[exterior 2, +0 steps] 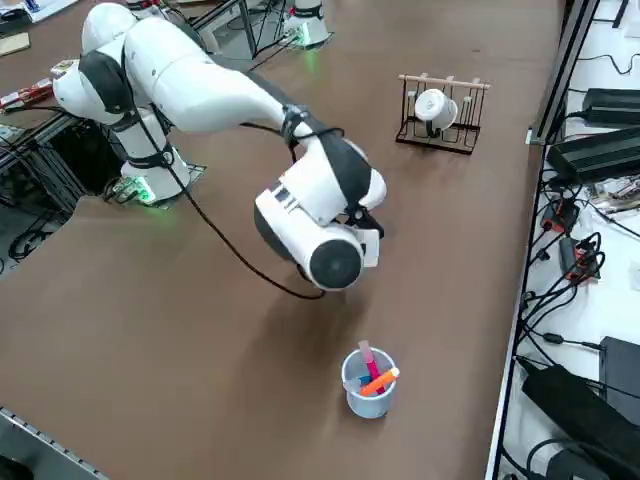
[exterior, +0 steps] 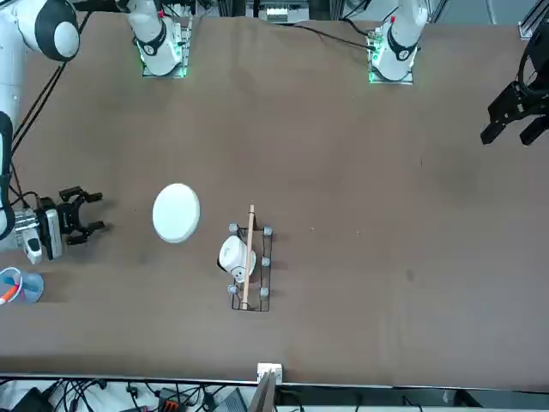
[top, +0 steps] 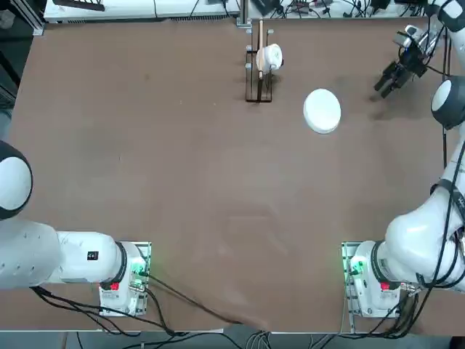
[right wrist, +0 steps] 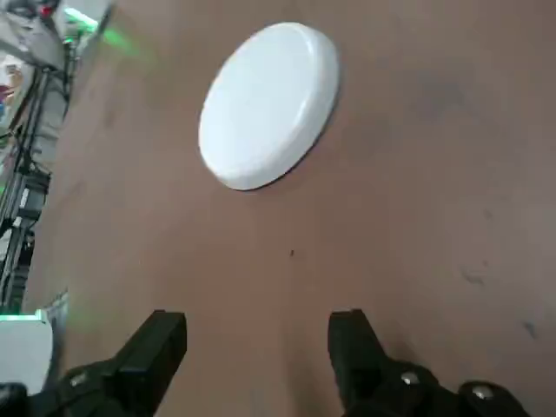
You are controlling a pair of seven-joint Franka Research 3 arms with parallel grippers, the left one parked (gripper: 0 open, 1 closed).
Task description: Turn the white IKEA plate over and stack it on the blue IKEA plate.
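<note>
1. The right gripper is above the table, its two fingertips wide apart with a gap between them. It holds nothing and touches nothing.
2. The white IKEA plate lies flat, well apart from the gripper, ahead of its fingertips and toward the robot's left. Its visible face is smooth, with a rounded edge; I cannot tell for certain which way up it is.
3. The blue IKEA plate does not show. It may be hidden under the white one, but no blue edge confirms that, so whether they are stacked is uncertain.
4. Farther to the robot's left of the gripper, past the plate, a white cup rests in a rack. A pale cup of markers stands near the gripper, on its side away from the arm bases.
5. The open fingers, held off the plate, probably suit either an approach or a retreat. The plate's separation from the rack leaves access to its rim. Checking beneath it would sensibly come first; a careless grip could slide it.
</note>
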